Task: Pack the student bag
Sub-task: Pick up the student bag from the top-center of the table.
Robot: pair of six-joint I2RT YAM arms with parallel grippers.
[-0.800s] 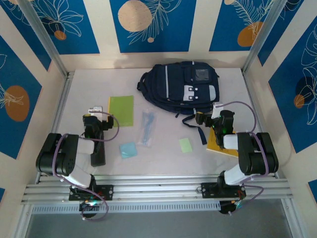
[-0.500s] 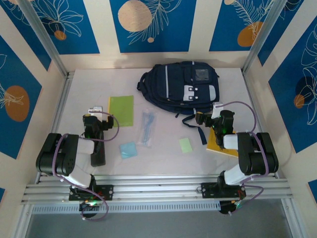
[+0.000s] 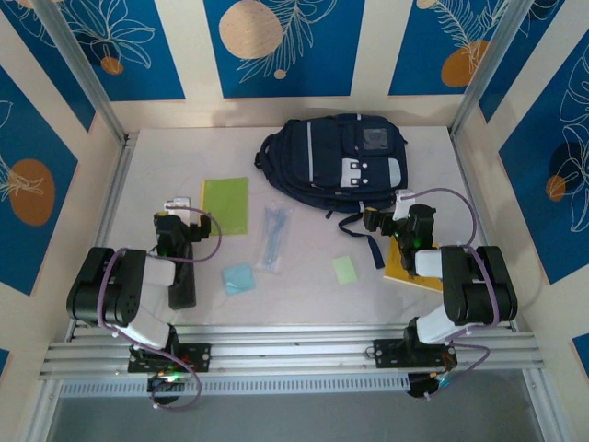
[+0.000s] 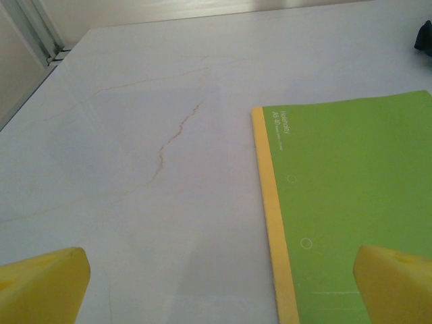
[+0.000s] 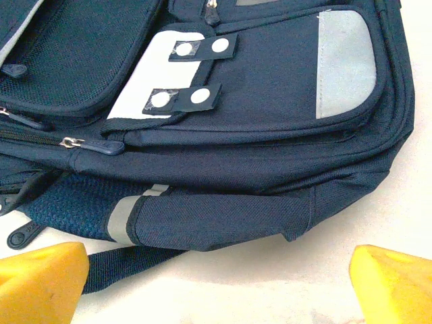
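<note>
Your left gripper [image 4: 217, 290] stands wide open and holds nothing. Its yellow pads [image 4: 40, 283] frame bare table [image 4: 135, 135], and the right pad overlaps the near corner of a green notebook [image 4: 351, 196], which lies ahead and to the right. Your right gripper [image 5: 216, 287] is spread just as wide and is empty too. The bag [image 5: 270, 155] lies flat just ahead of it, front pockets up. A strap [image 5: 128, 263] trails toward the left pad, but whether they touch cannot be told.
</note>
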